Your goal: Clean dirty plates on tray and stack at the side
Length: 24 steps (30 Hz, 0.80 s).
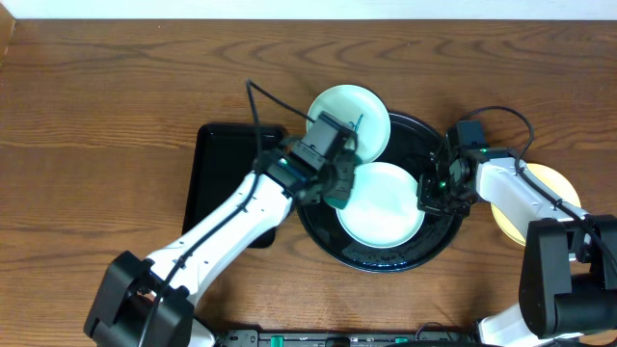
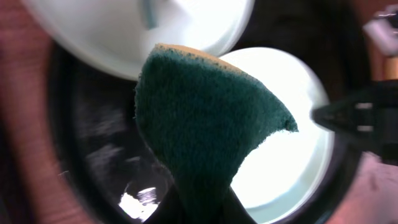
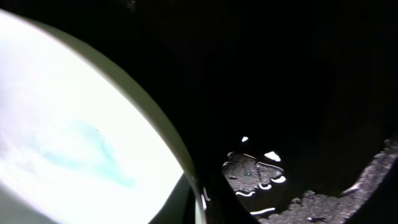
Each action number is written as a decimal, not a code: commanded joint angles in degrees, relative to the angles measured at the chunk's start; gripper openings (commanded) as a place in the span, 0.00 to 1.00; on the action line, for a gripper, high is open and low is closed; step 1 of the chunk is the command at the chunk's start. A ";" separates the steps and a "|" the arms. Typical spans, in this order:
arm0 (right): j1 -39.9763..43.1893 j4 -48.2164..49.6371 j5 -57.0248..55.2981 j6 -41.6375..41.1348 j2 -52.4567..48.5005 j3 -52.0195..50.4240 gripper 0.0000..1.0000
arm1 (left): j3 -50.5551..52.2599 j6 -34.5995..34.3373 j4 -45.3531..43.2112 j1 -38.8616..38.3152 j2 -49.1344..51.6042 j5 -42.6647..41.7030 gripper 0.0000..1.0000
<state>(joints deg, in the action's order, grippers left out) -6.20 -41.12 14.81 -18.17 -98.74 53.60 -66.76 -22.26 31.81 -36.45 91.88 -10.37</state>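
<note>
Scrubbing step, front plate. Near the middle of the overhead view, the left gripper (image 1: pixel 335 183) is clenched on a green sponge (image 2: pixel 205 124) with a yellow backing. It holds the sponge at the left edge of the front plate (image 1: pixel 386 207), a mint-white plate lying in the middle of the round black tray (image 1: pixel 386 260); whether sponge and plate touch cannot be told. At the plate's right rim the right gripper (image 1: pixel 431 193) has its jaws closed, and whether they pinch the rim or only brace it is not clear. Right of the tray, under the right arm, the yellow plate (image 1: pixel 554 178) rests on the table and reads as already set aside. Farthest, in the upper middle, the rear plate (image 1: pixel 357 106) overlaps the tray's far rim and carries a teal scribble. The next move probably calls for laying the sponge flat and sweeping it across the front plate while the other arm keeps the plate from sliding. Only the right wrist view shows a faint teal smear (image 3: pixel 93 155) on that plate, and there are glints like water on the tray; overhead the plate looks plain. The left wrist view shows the sponge's scouring face. Only the overhead shows the yellow plate and the rectangular tray (image 1: pixel 217 169) at left.
</note>
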 commanded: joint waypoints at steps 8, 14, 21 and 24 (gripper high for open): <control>-2.27 2.62 -1.51 0.26 -0.31 -0.13 0.01 | 0.46 1.16 6.49 9.81 -0.37 0.98 0.09; -2.27 2.38 -5.77 0.24 3.54 0.02 0.01 | 1.75 4.28 6.49 10.56 -0.26 0.98 0.09; -2.58 2.01 -14.60 3.37 17.31 0.02 0.01 | 1.84 4.66 5.42 10.56 -0.17 0.98 0.09; -3.54 1.95 -20.09 6.62 23.06 0.02 0.01 | 1.81 4.63 4.83 10.56 -0.15 0.98 0.09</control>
<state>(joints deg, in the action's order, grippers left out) -8.51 -39.33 1.87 -15.38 -80.05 53.30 -65.32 -18.98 36.95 -26.06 91.88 -9.91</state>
